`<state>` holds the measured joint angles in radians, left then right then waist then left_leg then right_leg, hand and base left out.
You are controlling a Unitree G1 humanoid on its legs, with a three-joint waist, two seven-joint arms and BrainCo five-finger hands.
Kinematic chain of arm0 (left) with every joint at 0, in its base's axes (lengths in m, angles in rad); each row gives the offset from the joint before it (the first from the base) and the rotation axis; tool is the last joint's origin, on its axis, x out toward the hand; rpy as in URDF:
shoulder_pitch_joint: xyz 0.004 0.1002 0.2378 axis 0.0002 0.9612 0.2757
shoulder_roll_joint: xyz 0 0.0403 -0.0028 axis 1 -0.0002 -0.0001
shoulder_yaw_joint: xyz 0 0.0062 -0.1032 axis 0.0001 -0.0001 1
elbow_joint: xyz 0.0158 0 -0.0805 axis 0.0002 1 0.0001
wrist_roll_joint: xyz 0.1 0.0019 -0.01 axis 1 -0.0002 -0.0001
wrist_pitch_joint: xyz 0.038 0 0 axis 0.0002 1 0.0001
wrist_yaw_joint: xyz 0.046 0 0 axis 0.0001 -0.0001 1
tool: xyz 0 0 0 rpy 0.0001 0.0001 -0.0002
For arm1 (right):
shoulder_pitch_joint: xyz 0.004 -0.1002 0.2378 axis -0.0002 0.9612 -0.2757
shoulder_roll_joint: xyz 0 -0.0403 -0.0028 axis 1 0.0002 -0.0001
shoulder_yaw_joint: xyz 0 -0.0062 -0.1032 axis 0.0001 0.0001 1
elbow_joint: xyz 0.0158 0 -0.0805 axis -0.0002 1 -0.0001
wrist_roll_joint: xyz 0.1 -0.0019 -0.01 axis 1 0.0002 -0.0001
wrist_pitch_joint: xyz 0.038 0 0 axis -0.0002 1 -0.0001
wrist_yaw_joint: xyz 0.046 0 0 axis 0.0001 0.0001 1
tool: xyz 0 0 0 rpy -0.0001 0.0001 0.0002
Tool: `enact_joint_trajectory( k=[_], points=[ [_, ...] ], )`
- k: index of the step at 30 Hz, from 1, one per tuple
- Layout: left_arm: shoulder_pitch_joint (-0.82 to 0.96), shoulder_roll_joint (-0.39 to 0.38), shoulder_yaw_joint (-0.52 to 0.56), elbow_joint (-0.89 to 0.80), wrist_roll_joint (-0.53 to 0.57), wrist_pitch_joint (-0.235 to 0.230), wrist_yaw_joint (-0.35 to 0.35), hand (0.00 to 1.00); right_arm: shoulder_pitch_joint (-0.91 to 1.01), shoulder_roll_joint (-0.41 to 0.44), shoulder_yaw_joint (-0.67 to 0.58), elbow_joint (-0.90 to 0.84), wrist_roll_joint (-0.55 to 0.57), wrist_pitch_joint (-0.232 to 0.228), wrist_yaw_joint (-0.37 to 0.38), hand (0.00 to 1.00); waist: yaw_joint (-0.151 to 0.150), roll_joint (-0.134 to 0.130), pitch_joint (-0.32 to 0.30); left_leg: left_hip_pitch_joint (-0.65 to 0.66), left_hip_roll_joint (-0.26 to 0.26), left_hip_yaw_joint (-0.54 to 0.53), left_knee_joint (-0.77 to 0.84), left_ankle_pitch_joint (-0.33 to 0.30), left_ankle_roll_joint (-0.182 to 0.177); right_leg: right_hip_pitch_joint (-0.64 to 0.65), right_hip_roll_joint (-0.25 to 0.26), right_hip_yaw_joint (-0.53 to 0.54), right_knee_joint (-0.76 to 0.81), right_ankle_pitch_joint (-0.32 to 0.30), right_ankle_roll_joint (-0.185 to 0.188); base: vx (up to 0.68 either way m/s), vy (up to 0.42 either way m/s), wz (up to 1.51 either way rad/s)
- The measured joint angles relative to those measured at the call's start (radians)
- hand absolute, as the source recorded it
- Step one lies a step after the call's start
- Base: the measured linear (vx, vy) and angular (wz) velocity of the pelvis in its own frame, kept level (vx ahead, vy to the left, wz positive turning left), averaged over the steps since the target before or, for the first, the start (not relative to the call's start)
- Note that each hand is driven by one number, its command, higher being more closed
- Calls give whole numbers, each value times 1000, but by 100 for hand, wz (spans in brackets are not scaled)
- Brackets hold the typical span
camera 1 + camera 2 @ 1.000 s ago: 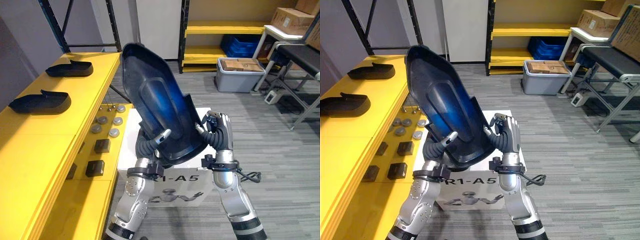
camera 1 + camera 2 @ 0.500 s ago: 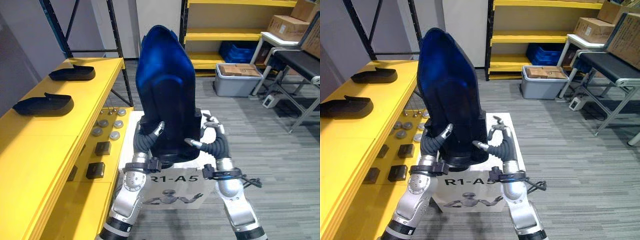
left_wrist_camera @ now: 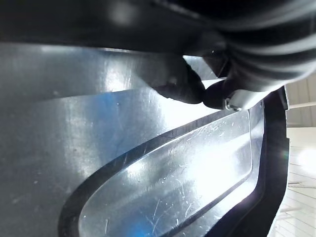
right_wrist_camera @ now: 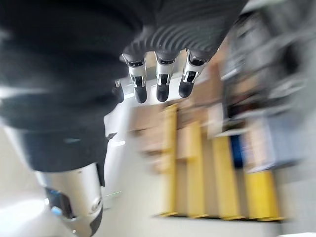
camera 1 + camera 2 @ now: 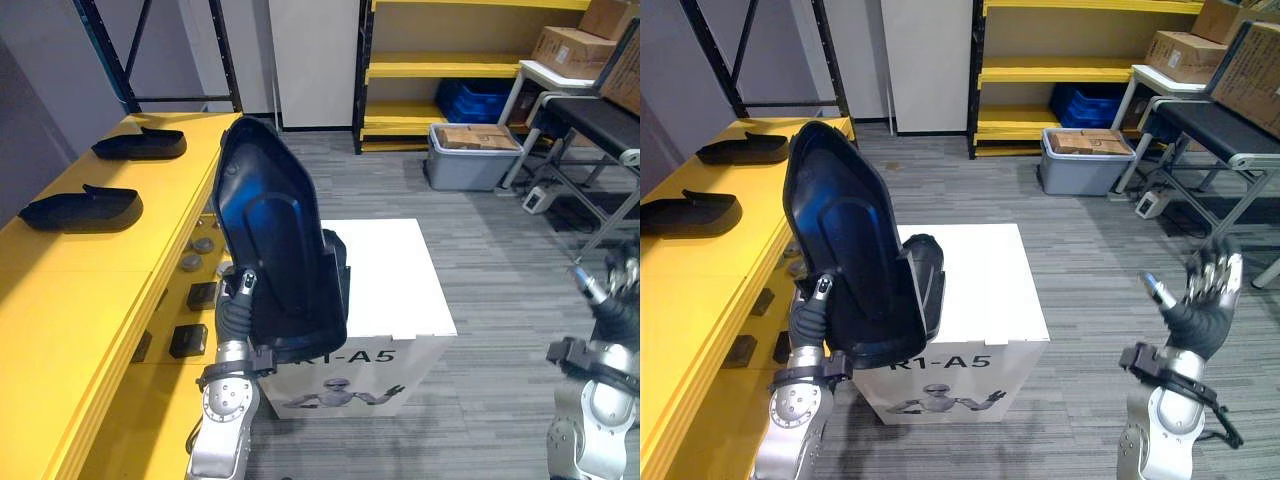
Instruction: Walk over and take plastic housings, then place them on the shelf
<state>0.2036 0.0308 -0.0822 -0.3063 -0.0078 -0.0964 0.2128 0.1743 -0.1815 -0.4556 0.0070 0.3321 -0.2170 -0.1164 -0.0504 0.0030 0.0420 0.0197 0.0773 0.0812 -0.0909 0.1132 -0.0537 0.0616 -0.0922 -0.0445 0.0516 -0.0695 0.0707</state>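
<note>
Plastic housing (image 5: 275,250) is standing upright over the white box (image 5: 390,285), apparently clamped by my left hand (image 5: 240,300) for carrying to the yellow shelf (image 5: 80,290) on the left; my right hand (image 5: 1203,300) is hovering empty, fingers apart.

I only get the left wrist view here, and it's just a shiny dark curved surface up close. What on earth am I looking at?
Observer: A large dark plastic housing, held upright by the left hand alone, beside a white box.
Operator: Alone? What's the other hand doing?
Observer: The right hand is raised off to the right, fingers open, holding nothing.
Operator: And where would the thing go?
Observer: Probably the yellow shelf on the robot's left; a nearer dark part and a farther dark part lie on it.
</note>
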Motion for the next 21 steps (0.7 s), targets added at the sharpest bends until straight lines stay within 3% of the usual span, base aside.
enact_joint_trajectory(
  k=[6,11,13,15,16,17,18,19,20,21],
  points=[
    [116,-28,-1,-68,-9,-5,-26,100,130,116,-7,320,-73,59,10,0,6,-1,1,6,9,2,0,-6,-7,8,5,-10,2,-2,2,0,0,0],
    [144,-56,-1,-120,-29,-10,-45,100,146,165,103,574,-89,104,59,0,32,-3,16,1,12,-25,0,-10,-13,23,1,-46,25,-18,8,-16,-8,20],
    [143,-64,-4,-134,-29,-10,-48,100,138,181,159,638,-104,117,72,0,51,-7,34,-6,-4,-70,3,-8,-10,25,-9,-93,73,-49,8,-55,-24,97],
    [137,-65,-5,-153,-29,-10,-44,100,129,192,223,679,-127,119,81,0,55,-10,42,-85,-24,-128,47,-20,8,23,-39,-233,117,-80,8,-54,-31,189],
    [119,-70,-5,-153,-29,-10,-42,100,120,203,223,695,-135,119,81,0,65,-19,46,-125,-28,-70,61,-55,66,28,-73,-332,113,-80,8,-11,21,226],
    [103,-80,-4,-155,-30,-14,-37,100,86,200,223,736,-143,121,81,0,72,-23,62,-177,-12,68,151,-76,86,35,-104,-406,121,-80,9,22,35,222],
    [101,-82,-4,-155,-33,-16,-30,100,67,194,223,749,-147,124,81,0,72,-20,66,-197,4,146,204,-83,89,40,-113,-445,128,-80,9,98,62,201],
    [101,-83,-5,-154,-39,-16,-21,100,49,182,224,758,-152,128,79,0,72,-3,69,-206,54,311,283,-88,106,56,-120,-515,157,-81,11,142,40,155],
    [101,-83,-7,-154,-43,-16,-21,100,47,177,224,759,-153,128,79,0,71,6,69,-193,75,367,296,-89,108,68,-120,-546,174,-83,14,218,71,178],
    [92,-81,-14,-148,-47,-17,-20,100,29,175,223,785,-157,130,79,0,77,0,75,-181,52,372,276,-85,115,90,-147,-595,208,-86,18,203,122,145]
  ],
)
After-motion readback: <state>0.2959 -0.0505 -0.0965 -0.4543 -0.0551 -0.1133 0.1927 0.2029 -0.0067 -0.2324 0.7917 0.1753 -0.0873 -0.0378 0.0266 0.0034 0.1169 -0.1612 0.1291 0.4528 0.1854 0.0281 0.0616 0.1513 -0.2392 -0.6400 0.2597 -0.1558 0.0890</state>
